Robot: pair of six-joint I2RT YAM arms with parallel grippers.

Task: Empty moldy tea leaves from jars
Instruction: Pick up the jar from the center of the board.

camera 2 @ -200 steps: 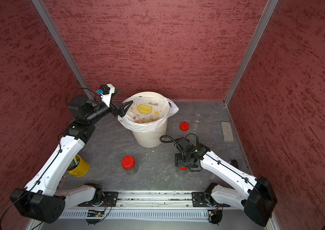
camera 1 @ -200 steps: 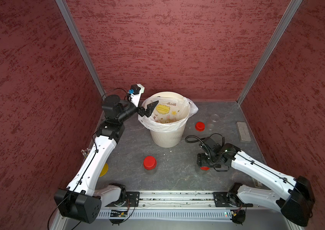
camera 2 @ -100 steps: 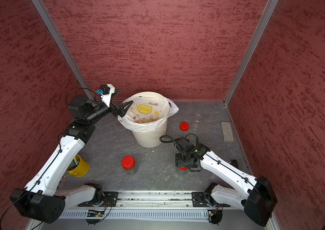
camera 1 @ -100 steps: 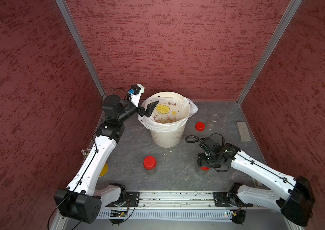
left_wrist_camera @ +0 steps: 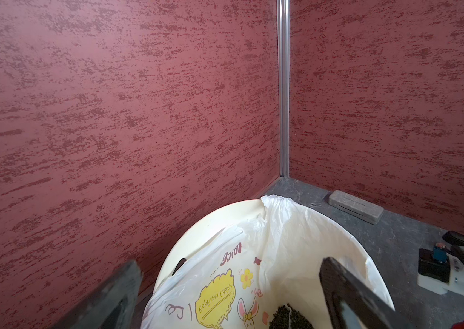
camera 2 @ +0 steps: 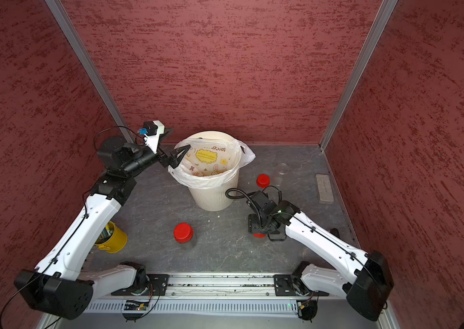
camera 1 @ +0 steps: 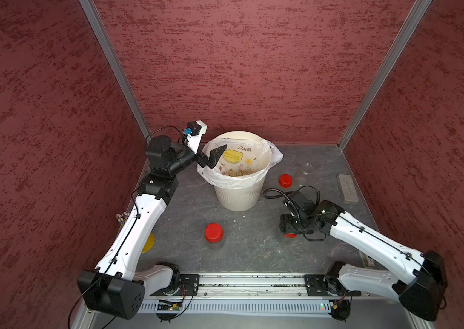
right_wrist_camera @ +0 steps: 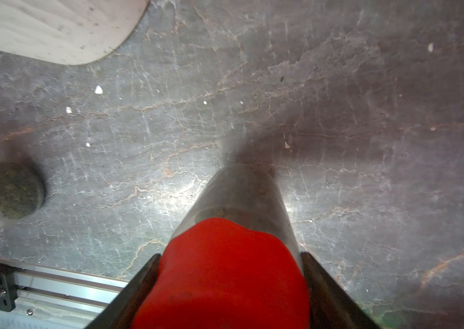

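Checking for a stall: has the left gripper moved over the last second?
No. The left gripper hangs open over the same stretch of the rim of the bin as a second ago.

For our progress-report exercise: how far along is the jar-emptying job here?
Done: one open jar looks empty beside a loose lid; leaves lie in the bin. In hand: the right pincer grips a capped jar. Left: that jar and the middle jar, lid on.
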